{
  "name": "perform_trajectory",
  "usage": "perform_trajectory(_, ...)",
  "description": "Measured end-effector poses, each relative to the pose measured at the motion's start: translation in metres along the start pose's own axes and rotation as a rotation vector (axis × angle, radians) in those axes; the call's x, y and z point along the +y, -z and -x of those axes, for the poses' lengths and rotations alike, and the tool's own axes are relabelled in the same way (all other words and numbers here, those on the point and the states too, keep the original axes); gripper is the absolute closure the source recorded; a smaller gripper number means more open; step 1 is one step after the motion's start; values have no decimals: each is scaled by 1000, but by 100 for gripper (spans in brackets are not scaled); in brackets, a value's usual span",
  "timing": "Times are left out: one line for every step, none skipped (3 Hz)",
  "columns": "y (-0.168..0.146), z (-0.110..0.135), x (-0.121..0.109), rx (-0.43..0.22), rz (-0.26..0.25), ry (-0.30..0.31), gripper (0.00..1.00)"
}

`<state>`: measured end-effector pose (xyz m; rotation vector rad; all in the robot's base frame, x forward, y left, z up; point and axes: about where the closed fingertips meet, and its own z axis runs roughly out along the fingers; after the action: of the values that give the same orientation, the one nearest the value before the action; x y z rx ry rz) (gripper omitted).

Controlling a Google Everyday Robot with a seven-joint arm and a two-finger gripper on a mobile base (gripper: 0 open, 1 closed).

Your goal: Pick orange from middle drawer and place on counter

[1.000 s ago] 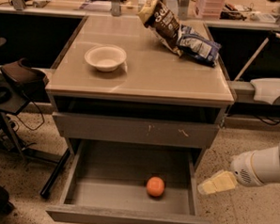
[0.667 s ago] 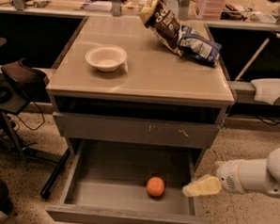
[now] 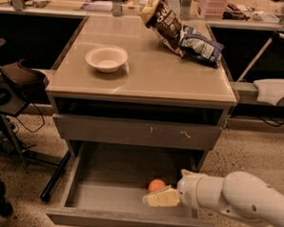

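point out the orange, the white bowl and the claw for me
orange (image 3: 156,184), camera view, its visible top, in the open middle drawer (image 3: 104,197)
white bowl (image 3: 106,66), camera view, front outer wall, on the counter (image 3: 158,78)
claw (image 3: 149,200), camera view, at its pale tips, inside the drawer beside the orange

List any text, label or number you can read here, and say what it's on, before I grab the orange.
On the brown snack bag on the counter: white lettering, too blurred to read.
On the blue-and-white bag beside it: print too blurred to read.
On the white bowl, orange and middle drawer: no text.
On the hand, over the open middle drawer close by the orange: no markings visible.
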<state>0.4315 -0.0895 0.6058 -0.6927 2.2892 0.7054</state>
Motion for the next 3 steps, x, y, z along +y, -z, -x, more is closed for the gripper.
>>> perform_trajectory(-9,-4,3,-13,-33,8,0)
perform_trajectory(-39,-7,9,-49,-21,-39,0)
perform_trajectory(-87,0,1,-111,-42,-107,0)
